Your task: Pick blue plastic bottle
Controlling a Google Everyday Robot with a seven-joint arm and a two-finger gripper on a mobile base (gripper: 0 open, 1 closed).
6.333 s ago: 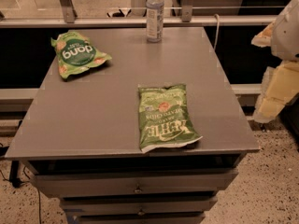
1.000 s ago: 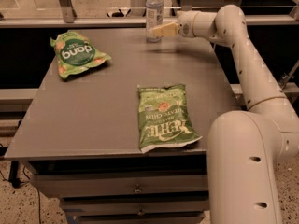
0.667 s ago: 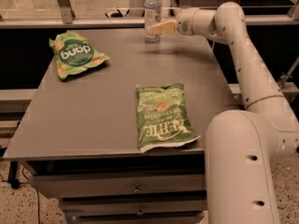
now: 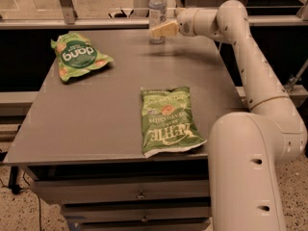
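The blue plastic bottle (image 4: pixel 157 11) stands upright at the far edge of the grey table (image 4: pixel 110 114), clear and bluish with a white cap and a pale label band. My gripper (image 4: pixel 161 30) reaches in from the right on a long white arm. Its cream-coloured fingers (image 4: pixel 163 29) sit at the bottle's lower part, overlapping it on the right side. I cannot tell whether they touch or enclose the bottle.
A green "dang" bag (image 4: pixel 77 56) lies at the far left of the table. A green kettle chips bag (image 4: pixel 167 120) lies near the front right. My arm's thick white link hides the table's right front corner. A rail (image 4: pixel 72 24) runs behind the table.
The gripper has shifted slightly left and closer to the bottle's base. Six seconds ago the arm was off to the right, away from the table. The bottle and bags have not moved.
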